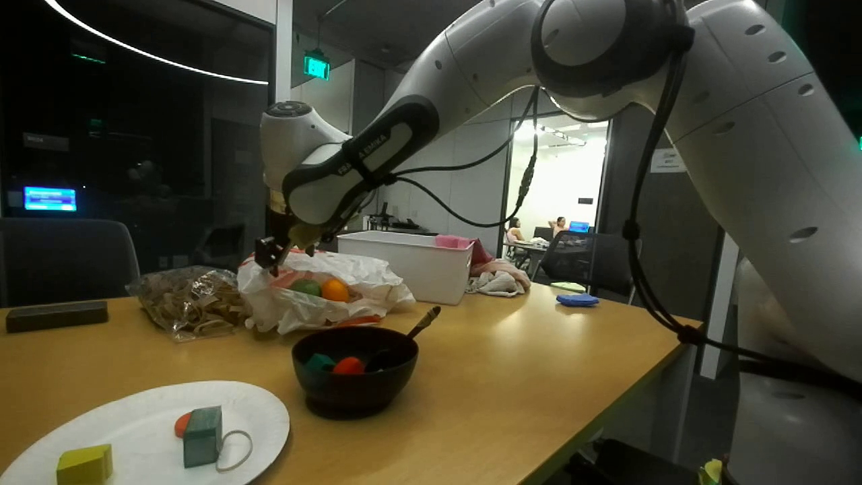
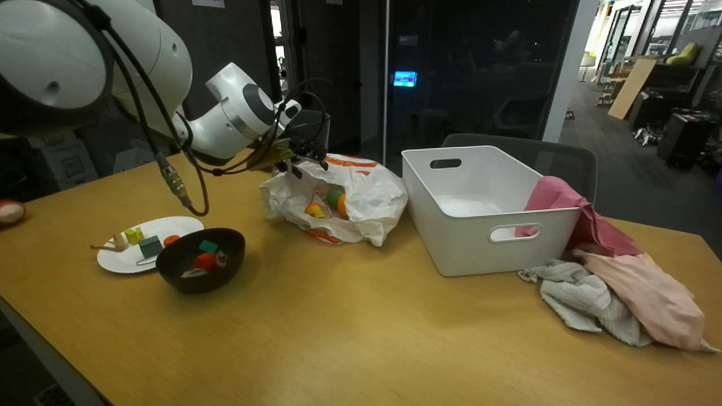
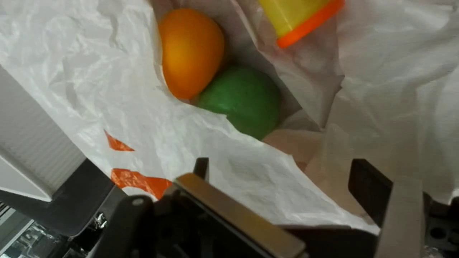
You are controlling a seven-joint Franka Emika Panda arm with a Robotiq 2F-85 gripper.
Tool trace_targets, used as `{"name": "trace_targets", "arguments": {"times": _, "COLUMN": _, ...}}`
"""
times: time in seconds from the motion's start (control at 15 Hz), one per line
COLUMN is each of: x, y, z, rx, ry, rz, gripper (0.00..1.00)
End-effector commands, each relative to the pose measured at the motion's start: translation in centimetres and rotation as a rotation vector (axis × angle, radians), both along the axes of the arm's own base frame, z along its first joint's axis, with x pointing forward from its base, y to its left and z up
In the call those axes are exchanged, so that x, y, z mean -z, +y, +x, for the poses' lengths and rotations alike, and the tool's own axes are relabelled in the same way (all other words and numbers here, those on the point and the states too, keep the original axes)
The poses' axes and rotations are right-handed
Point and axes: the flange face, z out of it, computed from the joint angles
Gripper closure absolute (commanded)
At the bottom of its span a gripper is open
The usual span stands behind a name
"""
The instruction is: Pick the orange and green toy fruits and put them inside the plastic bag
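In an exterior view, a white bin stands just beside the white plastic bag at three o'clock, a dark bowl at eight; open table spreads toward six, its edge past the bowl. In the wrist view the tool has its fingers parted wide; inside the bag, at eleven o'clock, lie the green toy fruit and, just beyond it, the orange toy fruit. The bag's lip covers part of each. An orange-rimmed yellow tub is cut off at twelve.
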Motion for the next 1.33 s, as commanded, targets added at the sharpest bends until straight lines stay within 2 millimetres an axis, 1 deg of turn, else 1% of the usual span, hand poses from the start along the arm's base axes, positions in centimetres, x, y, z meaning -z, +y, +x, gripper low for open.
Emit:
{"name": "trace_targets", "arguments": {"times": 0.0, "x": -2.4, "y": 1.7, "z": -3.1, "rx": -0.070, "ry": 0.017, "rz": 0.069, "gripper": 0.00}}
{"name": "trace_targets", "arguments": {"times": 0.27, "x": -3.2, "y": 3.9, "z": -6.7, "rx": -0.128, "ry": 0.104, "rz": 0.156, "gripper": 0.00}}
{"name": "trace_targets", "arguments": {"times": 0.4, "x": -2.8, "y": 4.2, "z": -8.0, "rx": -0.160, "ry": 0.156, "rz": 0.167, "gripper": 0.00}}
{"name": "trace_targets", "arguments": {"times": 0.47, "x": -2.4, "y": 4.1, "z": -8.3, "rx": -0.185, "ry": 0.169, "rz": 0.150, "gripper": 0.00}}
{"name": "trace_targets", "arguments": {"times": 0.53, "x": -1.5, "y": 4.0, "z": -8.6, "rx": -0.187, "ry": 0.200, "rz": 0.151, "gripper": 0.00}}
{"name": "trace_targets", "arguments": {"times": 0.73, "x": 1.6, "y": 3.4, "z": -8.8, "rx": -0.230, "ry": 0.267, "rz": 0.108, "gripper": 0.00}}
{"name": "trace_targets", "arguments": {"times": 0.87, "x": 3.4, "y": 3.0, "z": -8.5, "rx": -0.265, "ry": 0.281, "rz": 0.060, "gripper": 0.00}}
{"name": "trace_targets", "arguments": {"times": 1.0, "x": 4.6, "y": 2.8, "z": -8.2, "rx": -0.287, "ry": 0.303, "rz": 0.045, "gripper": 0.00}}
{"name": "trace_targets", "arguments": {"times": 1.2, "x": 5.3, "y": 2.3, "z": -7.7, "rx": -0.325, "ry": 0.311, "rz": 0.049, "gripper": 0.00}}
{"name": "trace_targets", "arguments": {"times": 1.27, "x": 5.3, "y": 1.9, "z": -7.5, "rx": -0.340, "ry": 0.304, "rz": 0.051, "gripper": 0.25}}
